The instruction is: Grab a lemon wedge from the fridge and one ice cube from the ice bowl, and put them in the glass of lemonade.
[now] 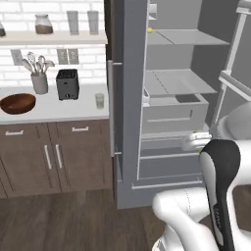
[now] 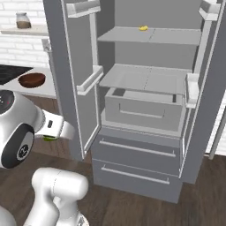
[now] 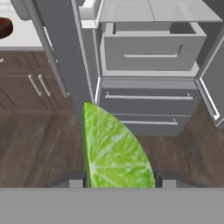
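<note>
The lemon wedge (image 3: 114, 151), bright yellow-green, fills the lower middle of the hand view, and my gripper (image 3: 119, 180) is shut on it with a finger on each side. The gripper (image 2: 50, 134) hangs low in front of the fridge (image 2: 145, 101), just outside its open left door, with a sliver of the wedge (image 2: 49, 138) showing under it. The fridge (image 1: 171, 88) stands with both doors open. On the white counter to the left sit the ice bowl (image 1: 17, 103) and the glass of lemonade (image 1: 99, 100). The ice cube is too small to make out.
A small yellow piece (image 2: 143, 28) lies on the fridge's upper shelf. The open left door (image 1: 128, 93) stands between the fridge interior and the counter (image 1: 54, 110). A black toaster (image 1: 67, 84), a white utensil crock (image 1: 39, 82) and two tall glasses (image 1: 82, 22) are nearby.
</note>
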